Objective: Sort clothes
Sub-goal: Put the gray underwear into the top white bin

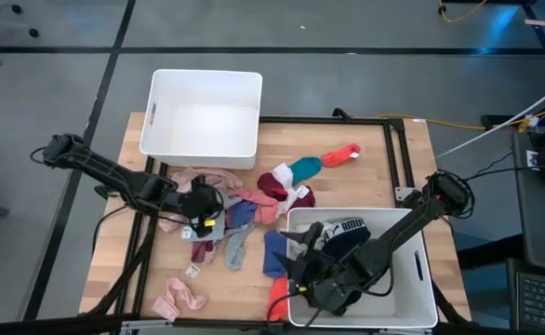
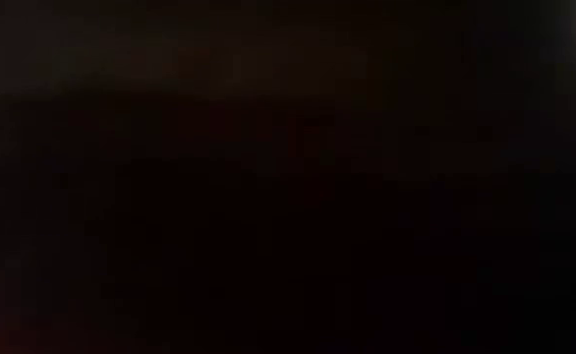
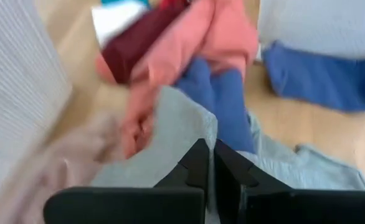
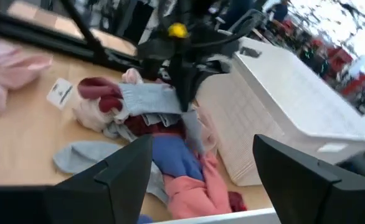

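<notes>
Left pincer (image 1: 205, 221), frame centre-left, clenched on grey garment (image 3: 170, 134); right pincer (image 1: 296, 265) released over lower-right bin (image 1: 421, 270).

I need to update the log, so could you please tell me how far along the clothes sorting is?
Barely started. Done: a few dark clothes lie in the near bin, while the far bin holds nothing. In hand: the left gripper is shut on a grey sock at the pile; the right gripper is open at the near bin's edge. Left: the pile and loose pieces, like the pink sock.
</notes>
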Motion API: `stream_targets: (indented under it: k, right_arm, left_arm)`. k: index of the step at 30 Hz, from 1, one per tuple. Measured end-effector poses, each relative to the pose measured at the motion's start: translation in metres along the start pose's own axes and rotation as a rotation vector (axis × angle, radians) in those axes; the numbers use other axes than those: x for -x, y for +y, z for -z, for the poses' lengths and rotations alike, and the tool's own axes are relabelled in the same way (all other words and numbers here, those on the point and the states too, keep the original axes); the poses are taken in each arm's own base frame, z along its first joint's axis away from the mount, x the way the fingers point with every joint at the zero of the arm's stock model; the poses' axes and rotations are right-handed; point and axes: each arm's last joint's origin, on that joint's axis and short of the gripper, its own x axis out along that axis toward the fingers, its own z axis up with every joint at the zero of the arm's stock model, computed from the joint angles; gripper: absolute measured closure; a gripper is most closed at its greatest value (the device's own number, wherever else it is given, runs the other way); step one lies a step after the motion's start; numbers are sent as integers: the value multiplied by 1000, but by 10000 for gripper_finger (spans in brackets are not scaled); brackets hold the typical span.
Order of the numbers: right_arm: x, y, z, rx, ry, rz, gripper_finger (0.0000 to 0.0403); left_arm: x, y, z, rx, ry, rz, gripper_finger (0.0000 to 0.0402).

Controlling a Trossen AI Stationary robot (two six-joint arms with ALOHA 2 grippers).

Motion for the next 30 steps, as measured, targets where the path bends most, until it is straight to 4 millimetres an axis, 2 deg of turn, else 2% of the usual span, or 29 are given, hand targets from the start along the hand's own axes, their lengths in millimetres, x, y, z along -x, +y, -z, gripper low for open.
stream_targets:
  k: [5, 10, 20, 24, 30]
  right_arm:
    - [1, -5, -8, 62, -10, 77, 123]
    - [-15, -15, -2, 33, 36, 83, 123]
    - [-39, -29, 4, -72, 87, 16, 123]
    - [-40, -30, 4, -76, 88, 11, 123]
    - [-40, -29, 4, -72, 88, 12, 123]
  left_arm:
    - [29, 1, -37, -95, -97, -70, 399]
    - [63, 8, -73, -187, -214, -172, 400]
    - [131, 45, -133, -244, -424, -533, 398]
    - [143, 64, -147, -251, -473, -686, 399]
    - [139, 96, -154, -257, -406, -837, 398]
